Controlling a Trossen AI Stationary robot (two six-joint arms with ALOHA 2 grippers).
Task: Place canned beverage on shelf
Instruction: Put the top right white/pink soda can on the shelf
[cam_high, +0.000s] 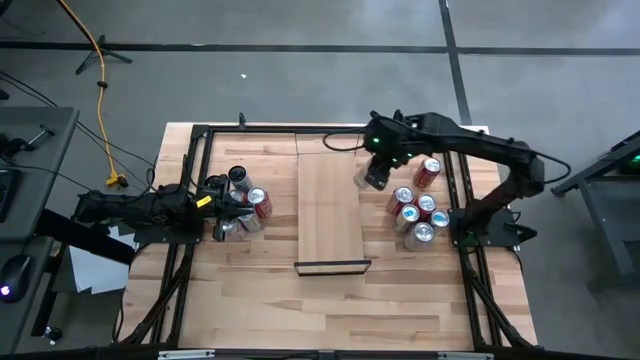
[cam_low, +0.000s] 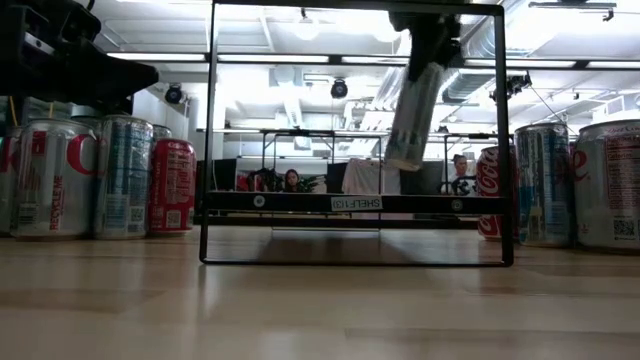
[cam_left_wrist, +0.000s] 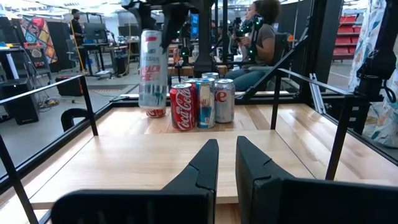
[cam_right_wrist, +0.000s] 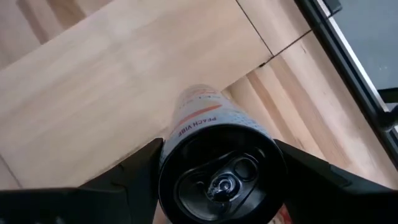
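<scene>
The table (cam_high: 250, 290) carries the shelf (cam_high: 330, 215) at its centre, lying between two black frame rails (cam_high: 192, 190). One can cluster (cam_high: 418, 210) stands on the right, just beside the shelf's long edge; a second can group (cam_high: 245, 200) stands on the left.

The right pincer (cam_right_wrist: 217, 171) pinches a slim white can (cam_low: 412, 118) by its upper body, holding it in the air, slightly tilted, above the shelf's right edge. The left pincer (cam_left_wrist: 227, 165) is pressed together and empty, waiting raised at the left side.

Risk: lowering here could land the can's base half off the shelf edge, and the tilt could tip it. Any sideways drift right could strike the standing cans.

Clearance: the shelf top is bare along its whole length, leaving open room toward its centre.
</scene>
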